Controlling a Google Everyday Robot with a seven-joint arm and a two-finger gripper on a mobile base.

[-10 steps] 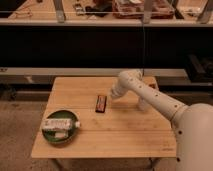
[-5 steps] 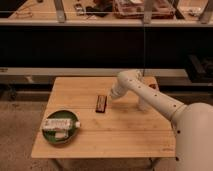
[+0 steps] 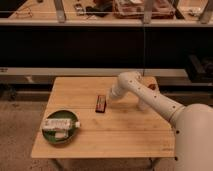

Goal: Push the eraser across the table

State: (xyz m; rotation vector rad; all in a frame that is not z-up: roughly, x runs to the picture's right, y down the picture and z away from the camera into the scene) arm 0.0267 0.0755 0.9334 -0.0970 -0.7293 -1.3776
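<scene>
The eraser [image 3: 101,103], a small dark block with an orange-red face, lies lengthwise near the middle of the light-wood table [image 3: 125,135]. My gripper [image 3: 111,97] sits low over the tabletop just to the right of the eraser, close to its far end, and is shut with nothing in it. Whether it touches the eraser I cannot tell. The white arm reaches in from the lower right and bends down to the gripper.
A round green plate [image 3: 52,137] carrying a white-and-green packet [image 3: 59,124] sits at the front left of the table. Behind the table runs a long dark shelving bench [image 3: 100,45]. A small object [image 3: 151,86] shows behind the arm at the table's back right.
The arm's bend has hardly moved. The eraser and the plate stay where they were.
</scene>
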